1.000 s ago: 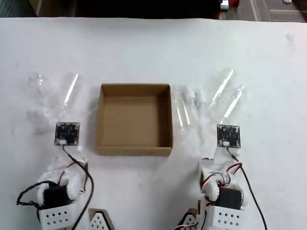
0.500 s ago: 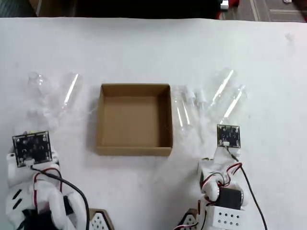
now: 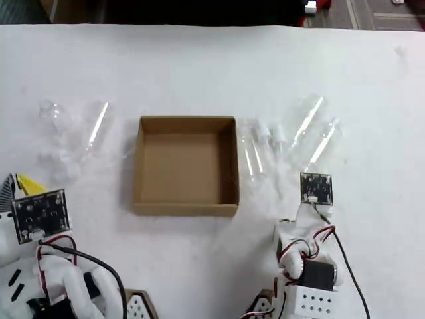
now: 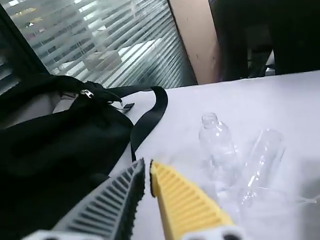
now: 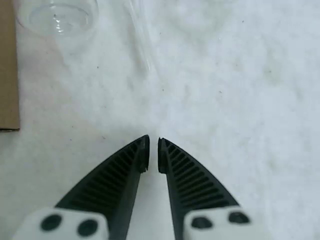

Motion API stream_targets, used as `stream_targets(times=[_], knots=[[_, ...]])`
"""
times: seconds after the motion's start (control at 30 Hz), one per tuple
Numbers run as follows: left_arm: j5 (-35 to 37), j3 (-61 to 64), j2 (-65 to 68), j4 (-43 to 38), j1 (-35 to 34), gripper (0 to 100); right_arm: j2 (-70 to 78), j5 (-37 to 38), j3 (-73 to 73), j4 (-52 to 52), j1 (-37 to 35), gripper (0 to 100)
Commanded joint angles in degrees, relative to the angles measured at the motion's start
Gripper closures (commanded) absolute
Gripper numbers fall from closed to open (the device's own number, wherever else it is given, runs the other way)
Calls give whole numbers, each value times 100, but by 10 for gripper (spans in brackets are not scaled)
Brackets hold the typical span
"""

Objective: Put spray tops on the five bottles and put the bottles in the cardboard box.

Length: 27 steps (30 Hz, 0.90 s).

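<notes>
both pincers are pressed together and empty: left gripper (image 4: pixel 147 176) left of the cardboard box (image 3: pixel 186 208), right gripper (image 5: pixel 153 154) right of it.

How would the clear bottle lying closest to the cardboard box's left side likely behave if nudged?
The clear bottle lies on its round side, so a nudge would probably roll it. It looks empty and see-through, so likely light. Its glossy highlight suggests a smooth, possibly slippery surface.
</notes>
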Motion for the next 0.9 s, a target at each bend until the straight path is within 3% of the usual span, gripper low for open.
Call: stream_targets(times=[0.0, 0.13, 0.23, 0.47, 0.63, 0.87], knots=[[-70, -246, 66, -255, -48, 977, -40, -9, 53, 22, -31, 981], [-79, -563, 101, -299, -40, 978, -40, -9, 53, 13, -31, 981], [-79, -1143, 479, -290, -40, 977, -40, -9, 53, -576, -40, 981], [-79, -2945, 3178, -62, -40, 977, -31, -18, 53, -409, -22, 981], [-44, -4932, 5455, 1029, 31, 976, -31, -9, 53, -31, -31, 981], [-79, -7780, 8057, 2919, 690, 977, -31, -9, 53, -31, -31, 981]])
